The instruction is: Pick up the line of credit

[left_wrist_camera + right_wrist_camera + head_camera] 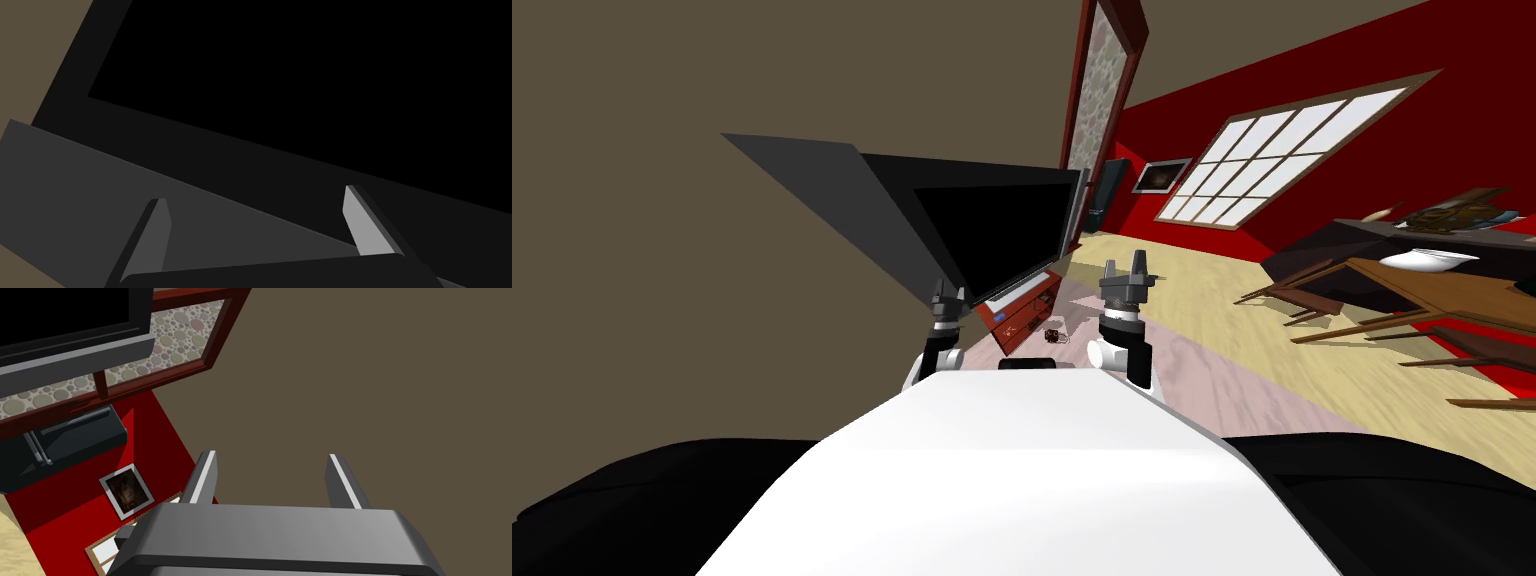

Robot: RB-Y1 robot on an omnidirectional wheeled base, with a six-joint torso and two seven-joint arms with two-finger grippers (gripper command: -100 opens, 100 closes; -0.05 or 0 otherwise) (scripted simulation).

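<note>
A small flat blue thing (1000, 318), which could be the card, lies on the red low cabinet (1032, 300) under the big black television (992, 225). My left gripper (949, 290) is raised just left of that cabinet, close to the television's lower corner. In the left wrist view it (255, 212) stands open, empty, facing the dark screen (310, 75) and its frame. My right gripper (1125, 265) is raised to the right over the floor. In the right wrist view it (272, 475) is open with nothing between its fingers.
A small dark object (1053, 335) lies on the pale floor in front of the cabinet. Only plain brown empty background shows on my left. A wooden table (1442, 285) with chairs and a white bowl (1427, 260) stands far right, by the red wall and window (1282, 155).
</note>
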